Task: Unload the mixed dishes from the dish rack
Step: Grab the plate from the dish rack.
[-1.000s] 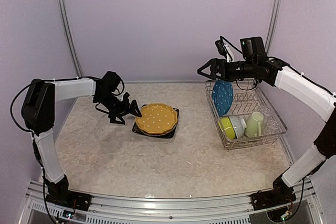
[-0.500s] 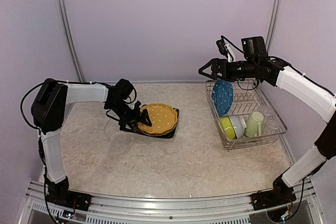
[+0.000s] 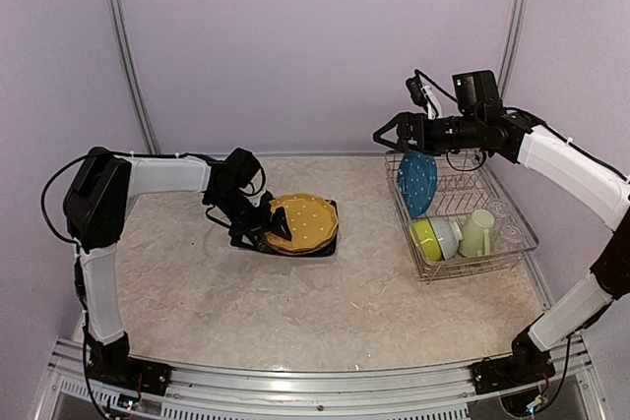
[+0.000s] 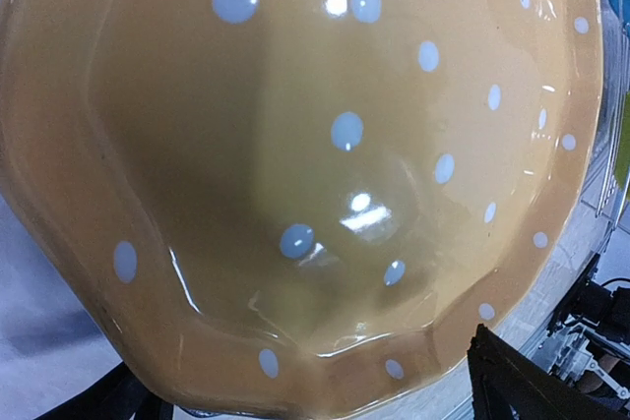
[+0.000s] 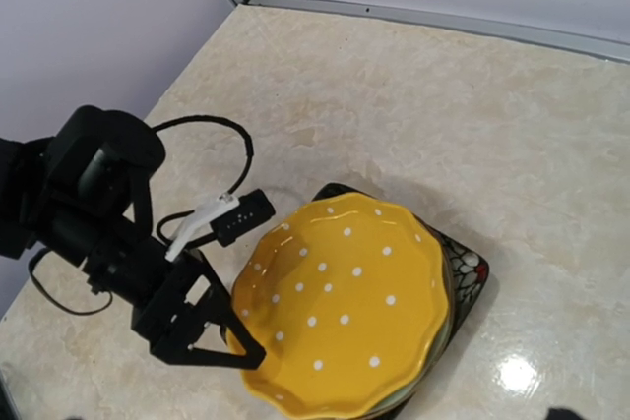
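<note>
Listing what is on the table, from left to right.

Item 1: orange plate, white-dotted with a scalloped rim. It is lying face up on top of the black square plate. Both are sitting out of the rack, left of the table's middle. In the right wrist view, only the black plate's far and right corners are showing past the orange one.

Item 2: left gripper. It is reaching in low at the orange plate's left edge with its jaws standing wide apart. One fingertip is lying over the rim, and nothing is being clamped. The plate's glossy face is filling nearly all of the left wrist view, with one dark finger showing at the bottom right corner.

Item 3: dish rack, silver wire, sitting at the table's right side.
- The blue plate, white-dotted, is standing on edge at the rack's left end.
- The lime bowl and white bowl are lying tipped together at the near left.
- The pale green mug is sitting just right of the bowls.
- The two clear glasses are showing faintly along the right side.

Item 4: right gripper. It is hovering above the blue plate's top edge, apart from it, with its jaws spread and holding nothing.
</note>
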Motion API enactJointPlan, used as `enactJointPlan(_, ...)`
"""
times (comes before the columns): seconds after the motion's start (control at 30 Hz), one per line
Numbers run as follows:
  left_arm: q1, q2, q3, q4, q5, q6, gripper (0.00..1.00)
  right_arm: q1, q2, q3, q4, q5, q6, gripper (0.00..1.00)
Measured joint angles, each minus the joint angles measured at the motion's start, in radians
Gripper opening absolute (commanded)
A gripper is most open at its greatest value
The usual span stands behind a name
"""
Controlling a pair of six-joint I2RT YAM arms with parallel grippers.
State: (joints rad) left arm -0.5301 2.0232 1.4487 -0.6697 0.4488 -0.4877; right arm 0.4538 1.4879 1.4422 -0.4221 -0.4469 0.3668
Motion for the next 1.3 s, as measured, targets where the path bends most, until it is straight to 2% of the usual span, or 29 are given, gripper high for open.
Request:
enactJointPlan(0.2,0.0,0.0,0.003,-0.003,-0.001,0.002,0.99,-0.005,0.0,0.001,-0.008,0.016,-0.011,0.99)
enactJointPlan(0.33,0.013,-0.03,-0.013,0.024,-0.015,0.015,0.99,-0.029,-0.001,0.024,-0.061,0.081,-0.036,0.99)
enactJointPlan(0.6,0.057,-0.305,-0.029,0.093,-0.102,0.044,0.99,-0.109,-0.047,0.087,-0.112,0.233,-0.071,0.99)
enactJointPlan(0.73,0.079,-0.412,-0.031,0.148,-0.24,0.01,0.99,-0.143,-0.051,0.128,-0.149,0.319,-0.073,0.99)
enactJointPlan(0.9,0.108,-0.516,-0.077,0.214,-0.389,-0.053,0.99,-0.18,0.018,0.192,-0.227,0.359,-0.064,0.99)
enactJointPlan(1.13,0.196,-0.529,-0.084,0.209,-0.423,-0.119,0.99,-0.186,0.161,0.2,-0.32,0.316,-0.05,0.96)
enactJointPlan(1.3,0.195,-0.536,-0.113,0.205,-0.449,-0.135,0.99,-0.186,0.21,0.2,-0.367,0.32,-0.04,0.88)
